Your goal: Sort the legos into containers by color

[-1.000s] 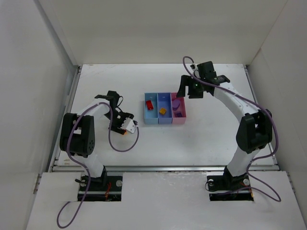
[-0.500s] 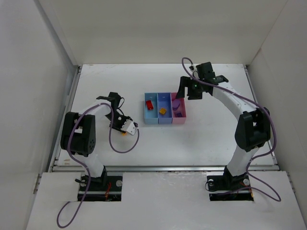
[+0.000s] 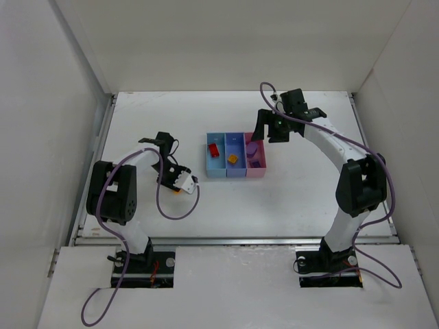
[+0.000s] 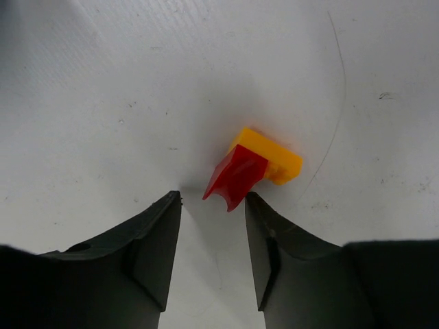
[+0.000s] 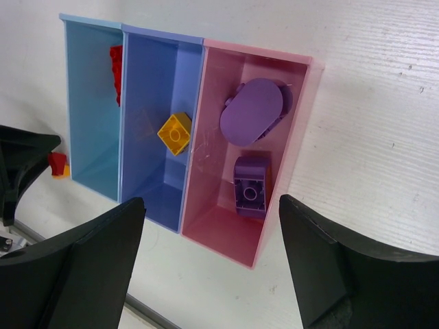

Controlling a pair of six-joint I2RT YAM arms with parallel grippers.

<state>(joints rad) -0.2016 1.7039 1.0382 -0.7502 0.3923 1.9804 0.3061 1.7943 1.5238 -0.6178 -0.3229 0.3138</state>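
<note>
Left jaws stand parted, red lego (image 4: 235, 177) just beyond their tips.

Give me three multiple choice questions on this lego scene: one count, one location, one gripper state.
1. Purple plastic pieces in the pink plastic bin: A two, B one, C four.
2. The small red plastic brick ahead of the left gripper lies: A inside a bin, B on the white table touching a yellow-orange brick, C clamped in the gripper.
3. The right gripper is: A shut on a purple brick, B shut, empty, C open, empty.
Answers: 1 A, an oval and a square piece lie there; 2 B, the left wrist view shows them touching; 3 C, its fingers stand wide apart with nothing between.
</note>
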